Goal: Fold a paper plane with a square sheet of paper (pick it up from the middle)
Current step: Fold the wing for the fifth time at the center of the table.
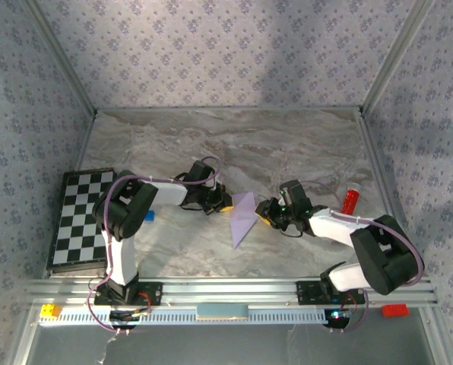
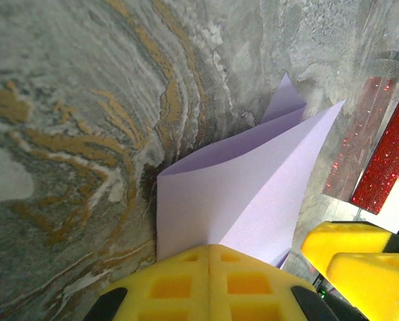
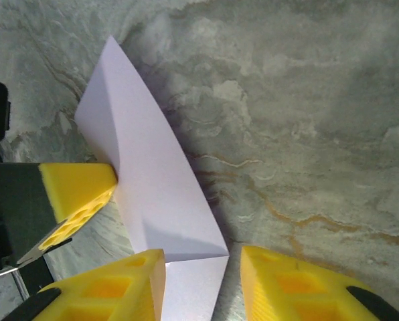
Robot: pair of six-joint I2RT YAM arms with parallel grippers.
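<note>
Marble table [image 1: 287,144], mid-fold: left gripper [image 2: 208,249] pinches the paper [image 1: 243,217] at its 9 o'clock edge. At 3 o'clock, right gripper [image 3: 203,267] is spread (holding nothing, I think), so re-grip next.

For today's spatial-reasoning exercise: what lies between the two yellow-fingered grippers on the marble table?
The folded pale lilac paper sheet lies between them in the top view: the left gripper is shut on one edge, the right gripper open around the opposite edge.

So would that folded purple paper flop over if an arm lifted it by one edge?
Probably a little: the lilac paper has sharp creases, which should stiffen it. Its loose flap bows open, so it seems thin and easily crumpled. Pinched in the left gripper, it looks light, and might slide on the smooth table.
</note>
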